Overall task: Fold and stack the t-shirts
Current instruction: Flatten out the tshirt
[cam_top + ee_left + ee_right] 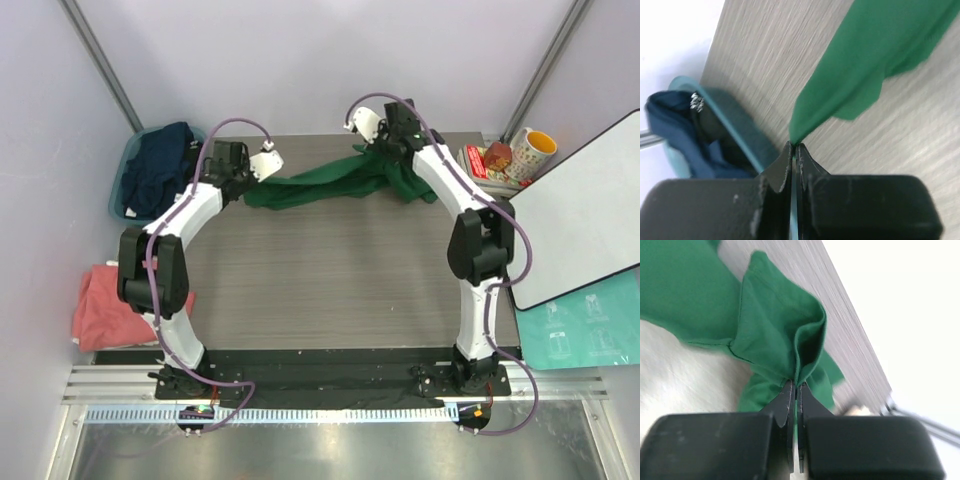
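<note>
We see the green t-shirt (pixel 330 185) strung across the far part of the bench (pixel 330 290), held between both hands. The L hand (pixel 247 186) is at the shirt's left tip. The R hand (pixel 385 150) is at the right end, where the cloth bunches into a heap.

L wrist cam: the L hand (pixel 794 150) has its fingers pressed nearly together, w/ only a thin corner of the green t-shirt (pixel 865 65) pinched at the tips. The cloth fans out wider away from the hand, over the wood grain.

R wrist cam: the R hand (pixel 796 387) is closed just as tight, on a thicker folded ridge of the green t-shirt (pixel 775 335). A seam line shows there, and more cloth hangs down on both sides of the fingers.

Only the top cam shows the full span of the shirt and the pink t-shirt (pixel 105 305), which lies crumpled on the bench's near left corner, beside the L arm. The navy t-shirt (pixel 160 165) sits in the teal tub (pixel 118 195) at the far left corner. The L wrist cam shows that tub (pixel 735 125) and the navy t-shirt (pixel 670 130) close by its hand. The R wrist cam shows neither.
</note>
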Robot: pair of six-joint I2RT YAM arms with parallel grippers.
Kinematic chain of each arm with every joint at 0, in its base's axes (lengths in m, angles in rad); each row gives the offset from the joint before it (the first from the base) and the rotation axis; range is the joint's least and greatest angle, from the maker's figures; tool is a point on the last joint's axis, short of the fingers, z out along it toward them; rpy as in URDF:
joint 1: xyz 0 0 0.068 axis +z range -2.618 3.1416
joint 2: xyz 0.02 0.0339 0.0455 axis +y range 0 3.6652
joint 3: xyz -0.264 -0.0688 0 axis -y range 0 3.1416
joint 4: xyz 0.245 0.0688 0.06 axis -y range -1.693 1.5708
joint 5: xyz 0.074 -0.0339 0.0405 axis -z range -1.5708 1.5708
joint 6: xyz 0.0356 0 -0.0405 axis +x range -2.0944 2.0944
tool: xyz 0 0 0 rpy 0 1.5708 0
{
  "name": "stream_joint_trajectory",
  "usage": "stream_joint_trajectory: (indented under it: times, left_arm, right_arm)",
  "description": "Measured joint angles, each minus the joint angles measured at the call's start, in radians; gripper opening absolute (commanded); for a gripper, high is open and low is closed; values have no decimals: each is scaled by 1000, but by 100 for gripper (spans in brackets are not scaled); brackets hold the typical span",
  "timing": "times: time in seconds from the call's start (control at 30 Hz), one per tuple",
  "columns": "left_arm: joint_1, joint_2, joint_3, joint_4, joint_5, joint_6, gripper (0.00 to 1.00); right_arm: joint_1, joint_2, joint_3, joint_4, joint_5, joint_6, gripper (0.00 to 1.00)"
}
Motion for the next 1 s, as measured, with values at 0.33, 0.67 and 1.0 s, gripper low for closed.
stream_joint_trajectory:
  times: [0.33, 0.67, 1.0]
  left_arm:
    - [28, -274, -148, -95, 87, 210, 0]
    - [39, -269, -172, -135, 98, 282, 0]
    - [62, -251, -172, -135, 88, 293, 0]
  right_arm:
    - [-43, -219, -227, -215, -111, -170, 1]
    - [-40, -190, -246, -351, -181, -193, 22]
    - [-67, -183, -246, -380, -167, -211, 1]
